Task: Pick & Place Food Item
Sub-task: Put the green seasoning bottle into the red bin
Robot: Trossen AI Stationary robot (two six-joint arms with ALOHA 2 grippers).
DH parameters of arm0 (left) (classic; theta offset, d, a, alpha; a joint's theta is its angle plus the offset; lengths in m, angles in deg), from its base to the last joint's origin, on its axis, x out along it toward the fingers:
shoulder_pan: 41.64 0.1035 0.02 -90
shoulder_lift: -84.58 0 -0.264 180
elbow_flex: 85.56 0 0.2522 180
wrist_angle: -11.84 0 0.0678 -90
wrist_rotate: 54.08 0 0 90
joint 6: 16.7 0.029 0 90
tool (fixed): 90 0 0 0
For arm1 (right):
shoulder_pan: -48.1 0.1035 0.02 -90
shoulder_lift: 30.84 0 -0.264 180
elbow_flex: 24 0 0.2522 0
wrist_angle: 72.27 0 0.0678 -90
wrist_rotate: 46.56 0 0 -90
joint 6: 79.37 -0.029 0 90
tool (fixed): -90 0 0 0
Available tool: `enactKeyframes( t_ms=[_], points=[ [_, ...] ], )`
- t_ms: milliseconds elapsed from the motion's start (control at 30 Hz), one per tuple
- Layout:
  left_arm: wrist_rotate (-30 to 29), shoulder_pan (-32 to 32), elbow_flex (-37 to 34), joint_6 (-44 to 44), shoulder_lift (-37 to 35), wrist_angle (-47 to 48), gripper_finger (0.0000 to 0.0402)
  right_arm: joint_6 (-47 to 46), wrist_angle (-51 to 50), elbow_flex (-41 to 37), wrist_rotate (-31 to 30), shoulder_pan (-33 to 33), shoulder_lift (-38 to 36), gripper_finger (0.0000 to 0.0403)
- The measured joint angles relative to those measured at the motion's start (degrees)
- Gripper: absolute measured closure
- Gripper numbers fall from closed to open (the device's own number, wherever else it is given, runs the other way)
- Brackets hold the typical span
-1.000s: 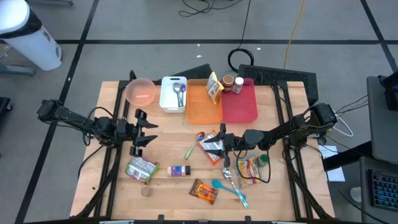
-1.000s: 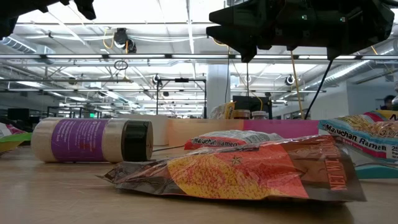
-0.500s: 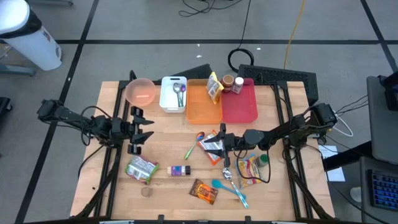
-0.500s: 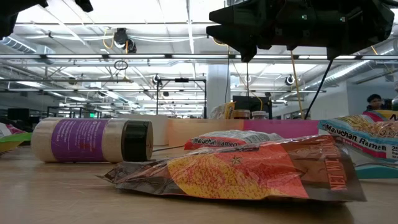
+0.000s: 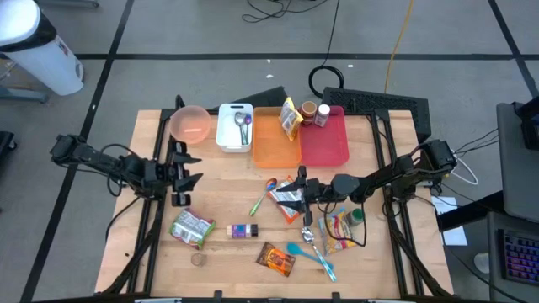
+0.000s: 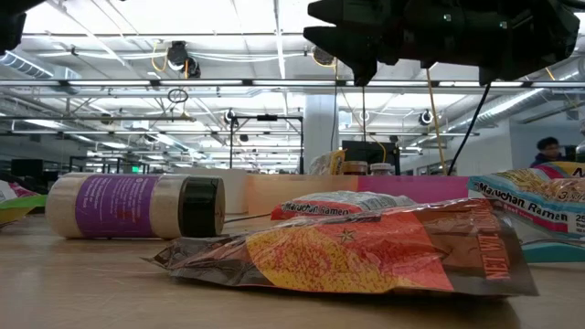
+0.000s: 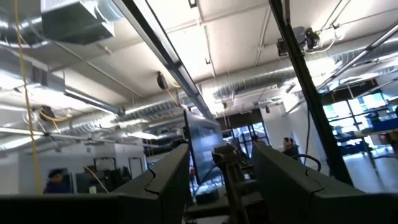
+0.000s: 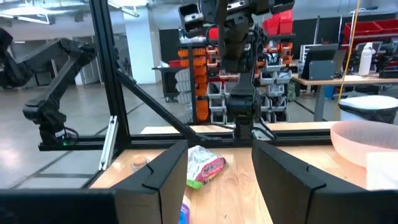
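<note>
Nothing is picked up yet, so the task looks to be at the approach stage, with the choice of food item not settled. The right gripper [image 5: 296, 187] hangs above the middle of the table, jaws parted and holding nothing, directly over the red-and-white ramen packet [image 5: 285, 195]; in the right wrist view its two dark fingers [image 8: 166, 177] stand apart with wood and a green-and-pink snack bag visible between them. The left gripper [image 5: 187, 174] hovers at about nine o'clock on the table, raised with its camera tipped toward the ceiling, fingers spread and carrying nothing. Other candidates lie toward six o'clock: a green snack bag [image 5: 191, 228], a small purple-labelled jar [image 5: 242, 231] on its side and an orange foil packet [image 5: 276, 259]. The orange tray [image 5: 275, 145] and red tray [image 5: 328, 143] sit at twelve o'clock, the likely drop places, with a pink bowl [image 5: 190, 124] and white bin [image 5: 235, 128] at about eleven. Judging by position, the next move calls for the right arm to lower straight onto the ramen packet, pinch a raised edge since it lies flat, then lift and carry it toward twelve o'clock.
</note>
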Motion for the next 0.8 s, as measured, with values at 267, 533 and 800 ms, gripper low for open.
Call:
enactKeyframes(
  t_ms=[267, 533, 800],
  points=[
    [0.0, 0.0, 0.0, 2.7, 0.0, -2.7, 0.0220, -1.2, 0.0, 0.0, 0.0, 0.0, 0.0, 0.0232],
    [0.1, 0.0, 0.0, 2.5, 0.0, -4.7, 0.0220, -4.4, 3.7, 0.0, 0.1, 0.1, -0.1, 0.0232],
    [0.0, 0.0, 0.0, 4.4, 0.0, -4.9, 0.0220, -2.4, -10.4, 0.0, 0.1, 0.5, -7.8, 0.0232]
  ],
)
